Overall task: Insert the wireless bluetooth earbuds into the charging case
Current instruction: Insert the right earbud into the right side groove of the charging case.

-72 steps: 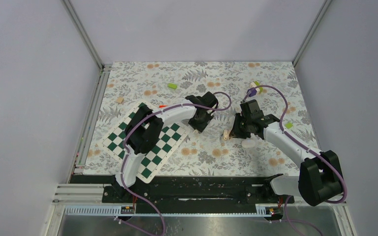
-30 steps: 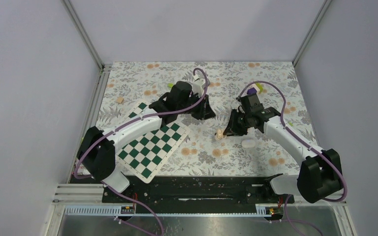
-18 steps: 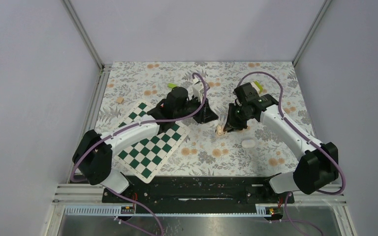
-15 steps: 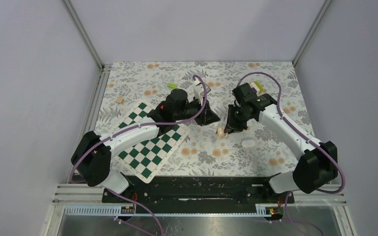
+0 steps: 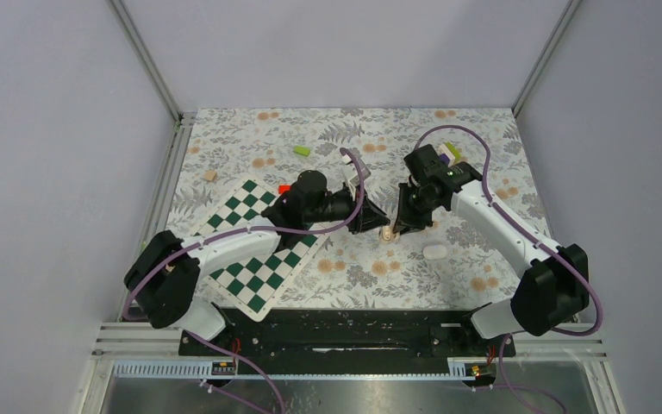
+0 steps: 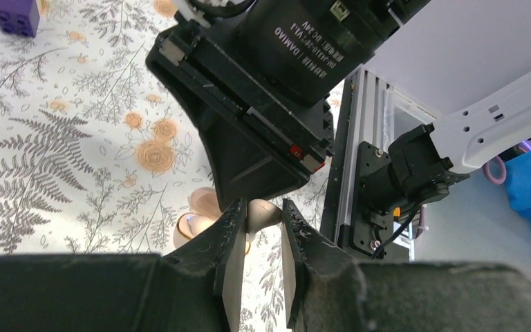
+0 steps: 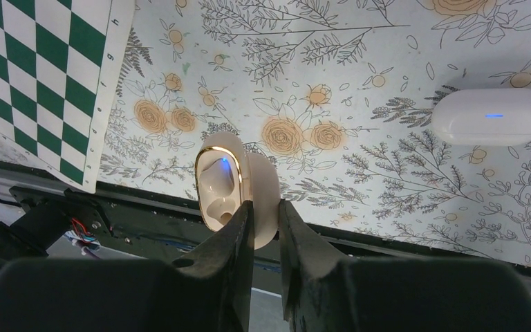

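Note:
My right gripper (image 5: 399, 228) (image 7: 265, 209) is shut on the charging case (image 7: 220, 181), a pale cream shell held up off the floral table. Its lid stands open, and a gold rim, a blue light and moulded hollows show inside. My left gripper (image 5: 378, 225) (image 6: 261, 211) is shut on a small cream earbud (image 6: 265, 214), pinched between its fingertips. The earbud hangs right beside the open case (image 6: 191, 224), just below the right gripper's black body. In the top view the two grippers meet tip to tip over the middle of the table, with the case (image 5: 387, 232) between them.
A closed white pod with a blue light (image 5: 434, 251) (image 7: 491, 116) lies on the table near the right arm. The green chessboard (image 5: 254, 259) (image 7: 34, 76) lies under the left arm. A green block (image 5: 302, 151), a wooden block (image 5: 210, 175) and a purple block (image 6: 15, 14) lie farther off.
The left arm has swung right and forward, bringing its gripper up to the case. The right gripper has shifted slightly left with the case still in it.

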Robot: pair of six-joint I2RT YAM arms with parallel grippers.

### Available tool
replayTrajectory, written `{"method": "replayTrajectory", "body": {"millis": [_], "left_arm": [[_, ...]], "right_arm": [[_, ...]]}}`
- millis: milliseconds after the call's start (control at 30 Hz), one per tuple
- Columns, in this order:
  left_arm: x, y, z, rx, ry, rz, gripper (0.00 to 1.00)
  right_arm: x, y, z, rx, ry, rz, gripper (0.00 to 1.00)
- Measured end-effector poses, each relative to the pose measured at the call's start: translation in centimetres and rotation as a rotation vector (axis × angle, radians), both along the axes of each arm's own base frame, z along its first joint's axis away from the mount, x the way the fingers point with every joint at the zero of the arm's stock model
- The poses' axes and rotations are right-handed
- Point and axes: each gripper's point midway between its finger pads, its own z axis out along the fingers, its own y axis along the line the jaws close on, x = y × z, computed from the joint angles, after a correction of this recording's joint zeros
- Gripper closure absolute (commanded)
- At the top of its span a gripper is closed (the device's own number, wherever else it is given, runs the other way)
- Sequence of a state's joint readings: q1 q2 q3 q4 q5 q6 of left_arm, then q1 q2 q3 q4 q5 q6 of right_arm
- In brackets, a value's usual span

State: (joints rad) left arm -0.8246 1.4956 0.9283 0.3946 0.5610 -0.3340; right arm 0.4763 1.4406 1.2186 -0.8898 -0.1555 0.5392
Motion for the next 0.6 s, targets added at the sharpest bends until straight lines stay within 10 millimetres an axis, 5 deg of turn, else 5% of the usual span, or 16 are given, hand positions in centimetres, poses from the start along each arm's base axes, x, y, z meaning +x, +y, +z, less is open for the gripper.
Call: {"method": "replayTrajectory", "body": {"millis": [267, 600], "left_arm": [[-0.3, -0.9, -0.1, -0.027, -0.008, -0.018, 1.0], [-0.3, -1.4, -2.8, 0.022, 0.039, -0.033, 1.0]], "right_arm": [[0.0, 0.2, 0.1, 0.008, 0.0, 0.005, 1.0], [-0.2, 0.4, 0.2, 0.02, 0.006, 0.011, 1.0]]}}
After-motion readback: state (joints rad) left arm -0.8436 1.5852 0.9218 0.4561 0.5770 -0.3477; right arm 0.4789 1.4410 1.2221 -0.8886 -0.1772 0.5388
